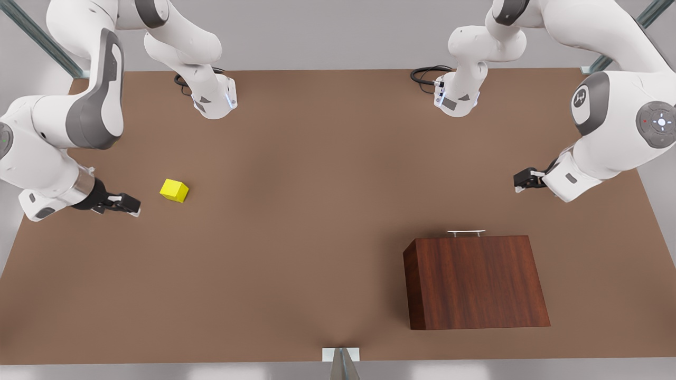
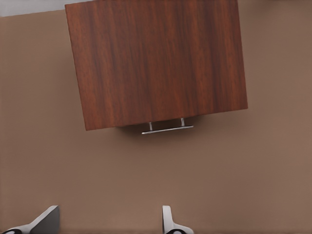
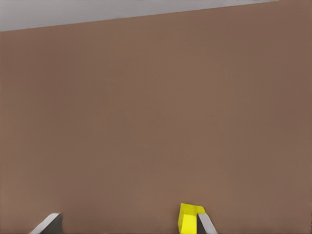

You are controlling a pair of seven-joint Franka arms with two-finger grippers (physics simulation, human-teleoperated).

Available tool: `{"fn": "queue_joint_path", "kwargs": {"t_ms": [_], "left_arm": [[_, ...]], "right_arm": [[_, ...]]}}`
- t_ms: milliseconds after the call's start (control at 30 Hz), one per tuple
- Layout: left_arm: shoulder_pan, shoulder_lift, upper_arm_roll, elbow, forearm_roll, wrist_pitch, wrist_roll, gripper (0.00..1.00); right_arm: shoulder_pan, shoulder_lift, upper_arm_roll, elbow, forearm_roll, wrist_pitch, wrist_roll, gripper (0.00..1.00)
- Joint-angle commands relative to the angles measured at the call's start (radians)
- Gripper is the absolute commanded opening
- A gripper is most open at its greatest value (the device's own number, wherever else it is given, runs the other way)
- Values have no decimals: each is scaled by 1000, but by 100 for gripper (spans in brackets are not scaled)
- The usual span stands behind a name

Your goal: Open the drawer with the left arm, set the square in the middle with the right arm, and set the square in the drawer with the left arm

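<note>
The left end effector [image 1: 520,183], fingers spread and holding nothing, hangs near the wooden box [image 1: 475,282], facing the handle [image 1: 466,231] of the shut drawer, ready to pull. The right end effector [image 1: 127,205], also spread, waits just beside the square [image 1: 174,190], far from the box on the desk [image 1: 317,211]
</note>
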Motion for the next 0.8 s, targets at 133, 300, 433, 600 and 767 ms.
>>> {"fn": "queue_joint_path", "kwargs": {"t_ms": [133, 300, 433, 600, 767], "left_arm": [[-3, -206, -2, -385, -53, 387, -610, 100], [-3, -336, -11, -773, -165, 778, -1044, 100], [-5, -346, -17, -919, -317, 953, -1064, 100], [-5, -317, -32, -964, -361, 1065, -1156, 100], [-6, -272, -51, -979, -400, 1073, -1158, 100]], "right_arm": [[2, -4, 0, -87, -3, 37, -149, 100], [5, -152, -13, -428, -12, 256, -103, 100], [7, -190, -78, -612, 6, 336, -45, 100], [5, -167, -141, -754, 11, 443, -48, 100], [2, -144, -155, -847, 63, 465, -4, 100]]}}
